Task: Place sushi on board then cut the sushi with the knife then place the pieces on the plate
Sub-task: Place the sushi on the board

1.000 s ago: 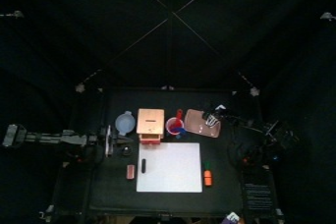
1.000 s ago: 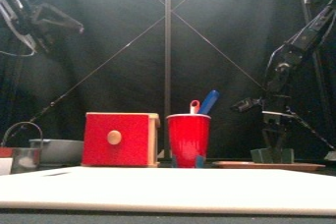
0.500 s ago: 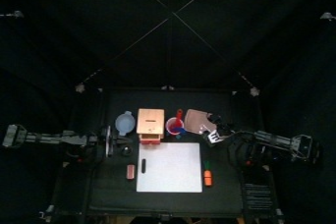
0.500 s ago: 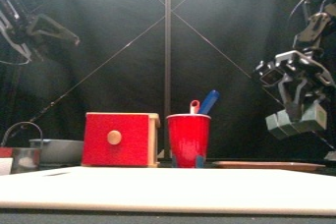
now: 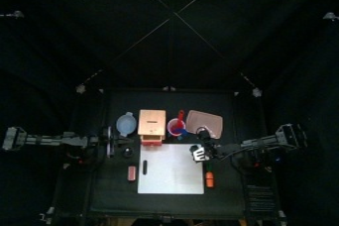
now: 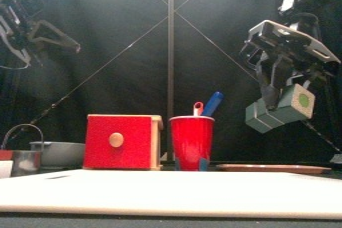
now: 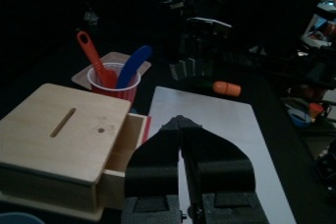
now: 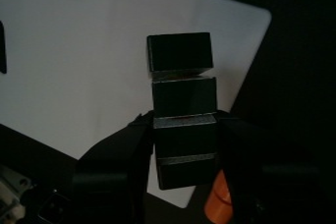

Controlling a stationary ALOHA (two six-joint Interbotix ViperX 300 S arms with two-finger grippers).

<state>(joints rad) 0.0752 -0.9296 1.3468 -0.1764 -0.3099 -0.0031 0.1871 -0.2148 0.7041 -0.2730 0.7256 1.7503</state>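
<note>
While the left tool (image 7: 184, 138) rests closed at the bench's (image 5: 106, 198) left edge, the right tool (image 5: 201, 155) grips the sushi (image 8: 182, 85) high over the board's (image 5: 166, 175) right edge, an orange toy (image 5: 208, 179) beside that edge and open board beneath.

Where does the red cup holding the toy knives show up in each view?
Top: red plastic cup, right of the pale wooden box.
Front: cup at centre, right of that box.
Left wrist: cup beside that box.
Right wrist: not in it.
Shared landmark: the box.
</note>
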